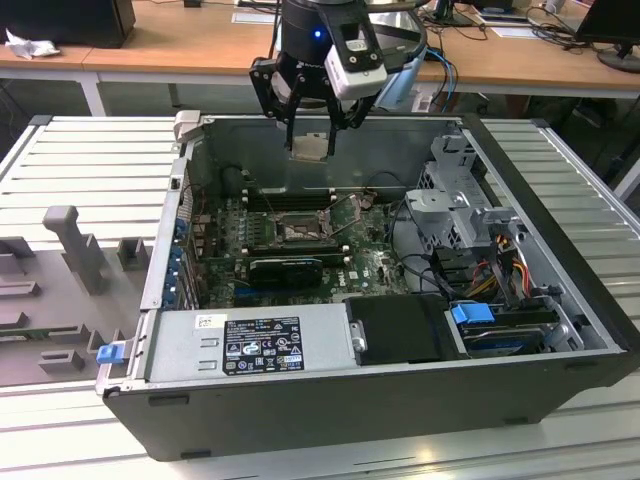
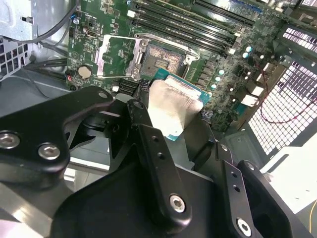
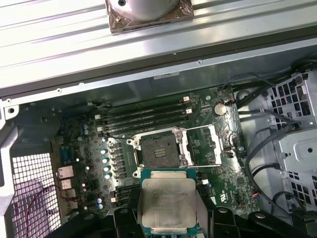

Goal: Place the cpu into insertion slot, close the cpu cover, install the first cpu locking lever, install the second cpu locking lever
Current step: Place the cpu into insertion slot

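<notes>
My gripper hangs above the open computer case, shut on the cpu, a flat square chip with a tan-grey metal face. In both wrist views the cpu sits between the black fingers, well above the green motherboard. Below it lies the insertion slot, uncovered, its dark pin field showing. The cpu cover, a silvery frame, is swung open and lies beside the slot.
Long black memory slots run beside the socket. A black card, a power supply, a drive cage and loose cables fill the case. A grey fixture tray lies at the exterior view's left.
</notes>
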Available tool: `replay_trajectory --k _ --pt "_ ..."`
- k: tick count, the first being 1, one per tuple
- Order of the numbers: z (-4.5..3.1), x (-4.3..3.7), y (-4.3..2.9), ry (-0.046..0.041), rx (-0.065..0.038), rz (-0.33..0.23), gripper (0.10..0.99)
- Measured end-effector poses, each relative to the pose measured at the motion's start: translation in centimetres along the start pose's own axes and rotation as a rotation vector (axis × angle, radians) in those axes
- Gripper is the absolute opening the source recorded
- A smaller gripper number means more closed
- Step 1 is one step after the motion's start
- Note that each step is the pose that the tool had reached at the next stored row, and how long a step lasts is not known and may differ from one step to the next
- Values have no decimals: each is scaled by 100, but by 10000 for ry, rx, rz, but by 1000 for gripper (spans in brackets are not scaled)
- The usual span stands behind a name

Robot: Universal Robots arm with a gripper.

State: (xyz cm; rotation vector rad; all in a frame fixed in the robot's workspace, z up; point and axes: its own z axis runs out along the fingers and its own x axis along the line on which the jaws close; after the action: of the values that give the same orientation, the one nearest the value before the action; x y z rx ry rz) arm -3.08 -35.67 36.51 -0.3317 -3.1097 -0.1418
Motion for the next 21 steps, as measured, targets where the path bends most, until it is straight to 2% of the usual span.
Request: replay_trajectory --k 21 --pt "6 0 -1 -81 -19 906 525"
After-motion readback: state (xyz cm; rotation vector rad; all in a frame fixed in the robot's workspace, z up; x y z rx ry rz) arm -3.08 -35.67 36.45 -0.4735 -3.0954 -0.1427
